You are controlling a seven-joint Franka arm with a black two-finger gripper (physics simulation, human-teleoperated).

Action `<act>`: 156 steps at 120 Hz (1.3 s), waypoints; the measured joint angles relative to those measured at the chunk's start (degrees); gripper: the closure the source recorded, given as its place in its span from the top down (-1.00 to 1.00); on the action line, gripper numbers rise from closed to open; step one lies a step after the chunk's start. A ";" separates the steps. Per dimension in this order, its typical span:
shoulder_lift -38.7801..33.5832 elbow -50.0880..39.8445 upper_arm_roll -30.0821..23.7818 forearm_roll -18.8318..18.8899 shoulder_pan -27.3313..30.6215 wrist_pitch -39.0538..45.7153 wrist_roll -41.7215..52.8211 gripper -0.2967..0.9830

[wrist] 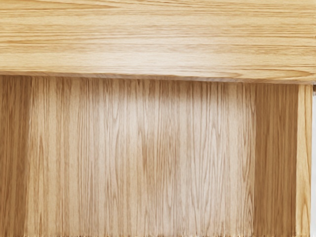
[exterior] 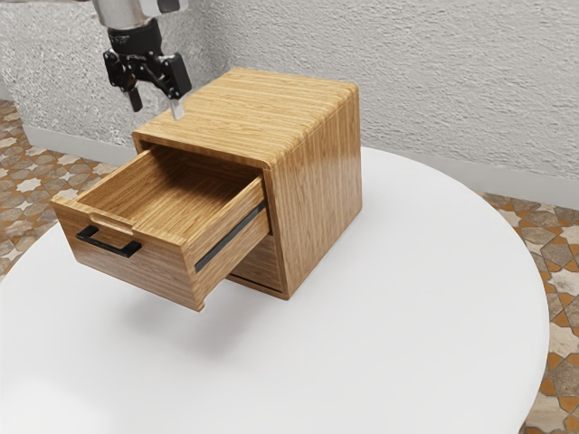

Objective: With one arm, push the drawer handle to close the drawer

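No text, label, brand, number or sign can be read on anything in either the exterior view or the wrist view.

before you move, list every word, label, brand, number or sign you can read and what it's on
None readable on the boxy brown wooden cabinet, its open wooden drawer, the black bar-shaped handle or the round white table.
My black two-finger gripper: too small to tell.
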 joint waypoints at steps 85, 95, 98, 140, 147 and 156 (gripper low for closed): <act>-32.09 -23.39 -13.19 2.20 2.23 -6.58 -5.42 0.53; -46.58 -42.67 -13.71 2.42 1.73 -3.21 -7.37 0.54; -49.83 -47.42 -13.69 2.05 1.76 -2.05 -7.85 0.54; -55.78 -67.27 -9.33 -0.06 1.28 11.75 -10.28 -0.15; -55.03 -67.75 -8.76 0.10 1.51 13.30 -9.74 -0.30; -53.65 -69.00 -7.87 0.60 1.72 15.56 -9.04 -0.44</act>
